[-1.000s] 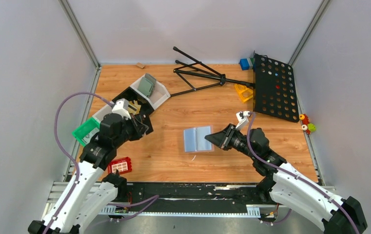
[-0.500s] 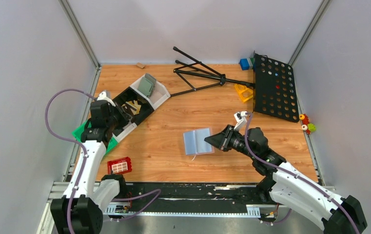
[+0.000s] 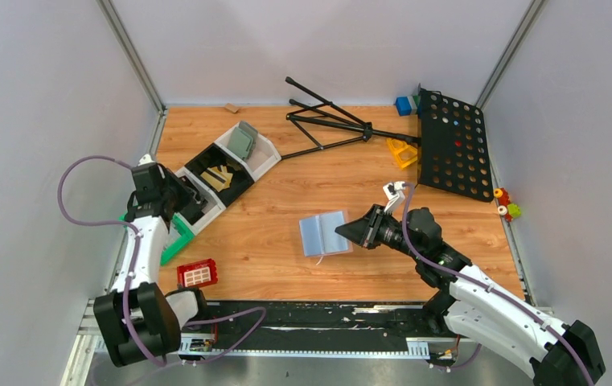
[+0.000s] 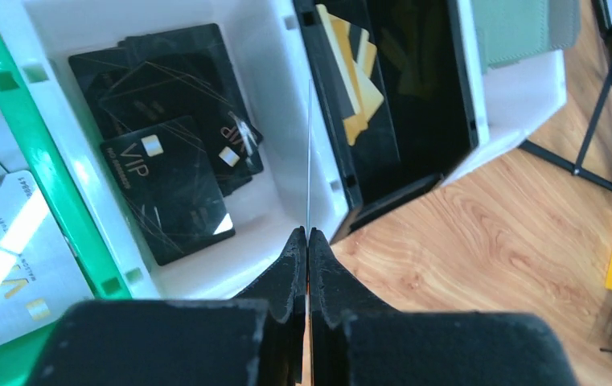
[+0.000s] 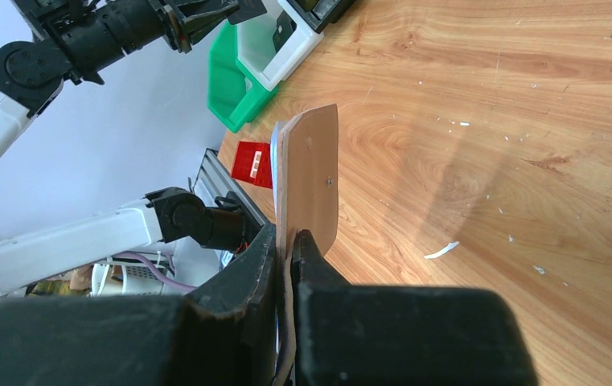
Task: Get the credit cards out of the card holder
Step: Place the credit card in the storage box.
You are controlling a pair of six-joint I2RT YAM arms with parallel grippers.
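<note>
Centre frame, over the wooden surface (image 3: pixel 270 265), the right hand (image 3: pixel 344 232) was clamped on the card holder (image 3: pixel 324 233) (tan side facing the wrist camera). At left, above the white bin (image 4: pixel 282 121) holding black credit cards (image 4: pixel 166 185), the left hand (image 4: pixel 308 241) pinched a thin card (image 4: pixel 309 161) edge-on.

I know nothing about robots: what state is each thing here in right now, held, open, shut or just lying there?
left gripper, shut on one credit card, edge-on over the white bin
right gripper, shut on the card holder
card holder, spread open, gripped by one edge
black cards, stacked loose in the white bin
grey-green holder, resting in another bin
tripod, legs spread, lying flat
</note>
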